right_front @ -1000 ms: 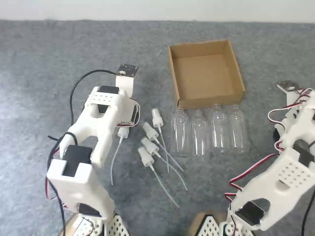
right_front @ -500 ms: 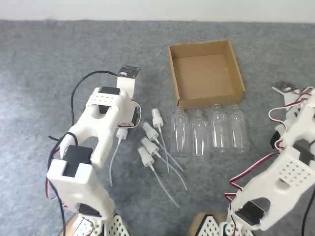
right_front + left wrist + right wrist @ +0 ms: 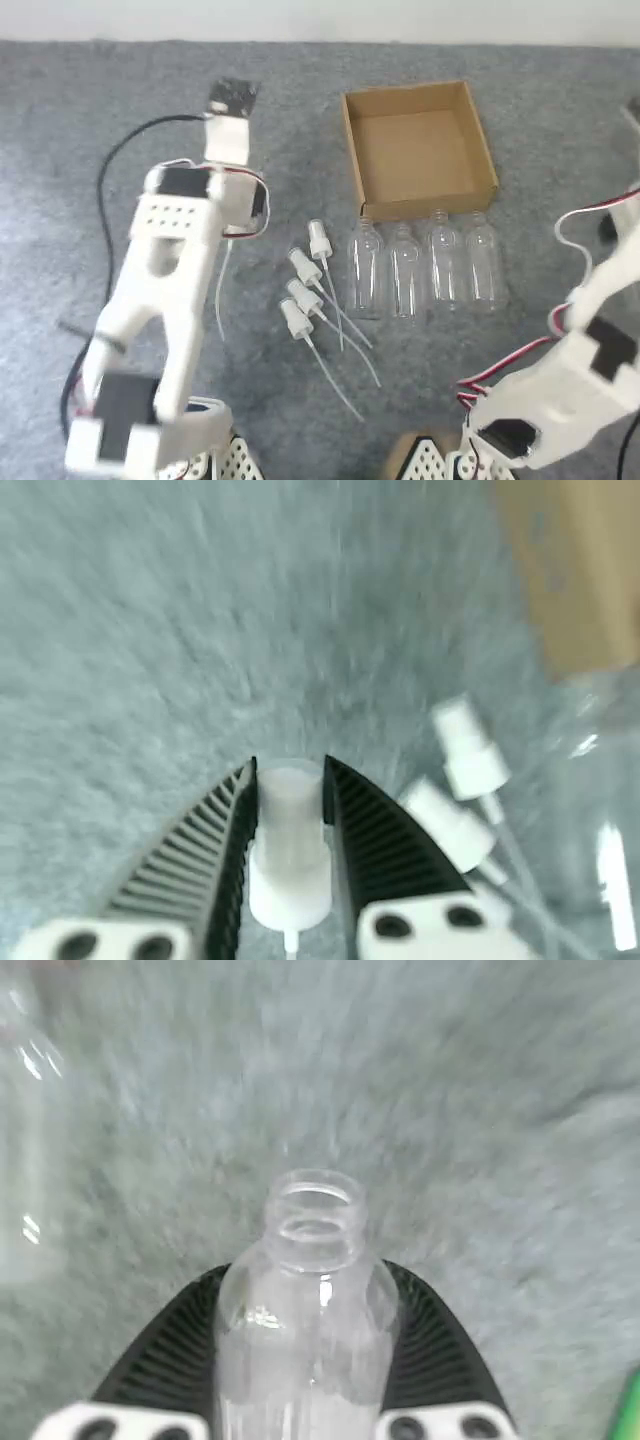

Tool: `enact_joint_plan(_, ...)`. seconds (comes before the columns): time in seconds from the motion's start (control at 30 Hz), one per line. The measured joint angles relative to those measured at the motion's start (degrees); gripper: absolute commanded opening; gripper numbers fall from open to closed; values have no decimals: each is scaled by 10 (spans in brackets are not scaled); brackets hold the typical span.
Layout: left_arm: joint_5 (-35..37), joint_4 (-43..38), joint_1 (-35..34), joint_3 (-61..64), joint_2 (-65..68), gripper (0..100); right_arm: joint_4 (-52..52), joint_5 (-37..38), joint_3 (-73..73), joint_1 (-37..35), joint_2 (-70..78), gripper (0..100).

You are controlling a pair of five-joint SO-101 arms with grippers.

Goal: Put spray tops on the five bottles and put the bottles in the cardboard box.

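**Left gripper clamped on a spray top, right gripper on a bottle**

The left gripper (image 3: 290, 765) is closed on a white spray top (image 3: 290, 860). Its ribbed black fingers (image 3: 372, 820) press on the top from both sides, above the grey carpet (image 3: 100, 120). In the high view the top's thin dip tube (image 3: 218, 295) trails out from beneath the left arm's wrist.

The right gripper (image 3: 310, 1275) clamps a clear bottle (image 3: 310, 1300) around its shoulder, with the uncapped neck pointing away from the wrist.

Four more bottles (image 3: 405, 270) lie side by side on the carpet, their necks just beside the near wall of the open cardboard box (image 3: 352, 150). Four loose spray tops (image 3: 303, 266) lie just beside the bottles, between them and the left arm, with their tubes crossing one another.
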Motion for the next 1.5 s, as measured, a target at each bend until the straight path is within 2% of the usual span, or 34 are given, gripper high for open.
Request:
enact_joint_plan(0.17,29,0,0,0,-171,9,4,-63,11,-120,-122,6)
enact_joint_plan(0.27,45,0,-25,0,-274,9,-4,-100,69,-205,-198,6)
enact_joint_plan(0.43,110,0,-79,0,-425,9,-116,-132,271,-307,-343,6)
enact_joint_plan(0.63,210,0,-86,9,-562,9,-253,-137,512,-435,-517,6)
enact_joint_plan(0.87,247,-74,-87,149,-692,9,-358,-137,668,-589,-582,6)
enact_joint_plan(1.07,250,-91,-91,204,-811,10,-371,-137,712,-711,-585,6)
enact_joint_plan(1.27,250,-91,-91,244,-882,10,-408,-137,746,-780,-585,6)
enact_joint_plan(1.5,262,-134,-90,285,-884,10,-454,-137,773,-787,-585,6)
